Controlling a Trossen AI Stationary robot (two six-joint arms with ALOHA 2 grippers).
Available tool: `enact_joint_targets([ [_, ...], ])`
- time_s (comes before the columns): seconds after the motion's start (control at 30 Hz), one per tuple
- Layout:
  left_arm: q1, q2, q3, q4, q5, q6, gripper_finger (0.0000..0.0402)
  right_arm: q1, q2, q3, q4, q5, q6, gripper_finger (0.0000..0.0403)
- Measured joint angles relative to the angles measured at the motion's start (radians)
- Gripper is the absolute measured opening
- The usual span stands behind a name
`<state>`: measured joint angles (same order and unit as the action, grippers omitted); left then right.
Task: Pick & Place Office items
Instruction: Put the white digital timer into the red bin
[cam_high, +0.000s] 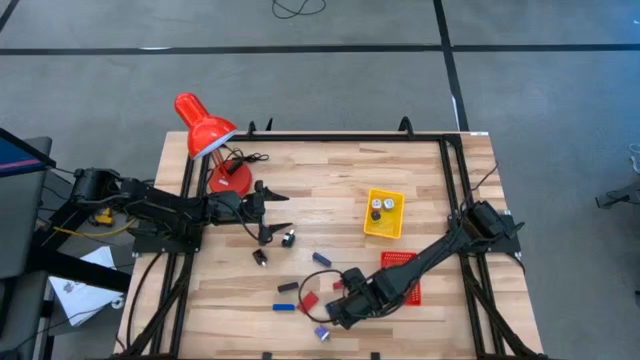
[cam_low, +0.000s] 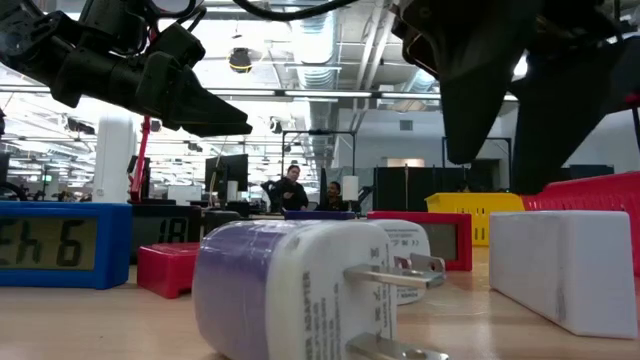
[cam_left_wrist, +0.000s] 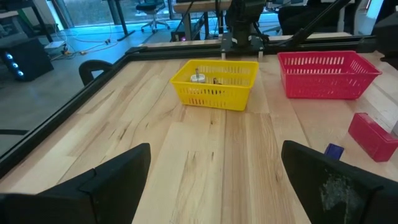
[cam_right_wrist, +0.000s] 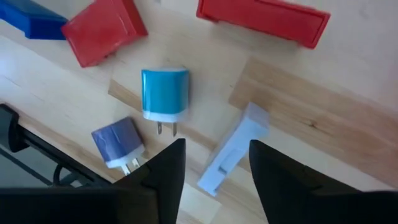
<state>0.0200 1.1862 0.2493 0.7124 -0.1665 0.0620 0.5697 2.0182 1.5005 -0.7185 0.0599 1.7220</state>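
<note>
Here, the right gripper (cam_right_wrist: 211, 168) hangs low over the table's near edge, fingers apart on either side of a white block (cam_right_wrist: 233, 149) without clamping it, a light-blue plug adapter (cam_right_wrist: 163, 94) and purple plug adapter (cam_right_wrist: 118, 144) just beside. The left gripper (cam_high: 283, 212), fingers spread wide and empty, hovers mid-table near the red lamp (cam_high: 205, 128); more office items lie scattered between them

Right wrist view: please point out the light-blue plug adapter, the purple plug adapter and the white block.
light-blue plug adapter (cam_right_wrist: 164, 93): right wrist view, middle of its body.
purple plug adapter (cam_right_wrist: 117, 142): right wrist view, its purple body.
white block (cam_right_wrist: 233, 149): right wrist view, its long face.
</note>
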Motion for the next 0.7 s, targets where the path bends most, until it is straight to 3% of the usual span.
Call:
enact_joint_targets([
  [0.27,0.000,0.000,0.000,0.000,0.000,0.000,0.0356,0.014,0.000,0.000,0.001,-0.013,0.041,0.0162],
  [0.5,0.000,0.000,0.000,0.000,0.000,0.000,0.0356,0.018,-0.003,0.000,0.035,-0.010,-0.077,0.0164],
  [0.7,0.000,0.000,0.000,-0.001,0.000,0.000,0.0356,0.018,-0.003,0.000,0.046,-0.008,-0.079,0.0184],
])
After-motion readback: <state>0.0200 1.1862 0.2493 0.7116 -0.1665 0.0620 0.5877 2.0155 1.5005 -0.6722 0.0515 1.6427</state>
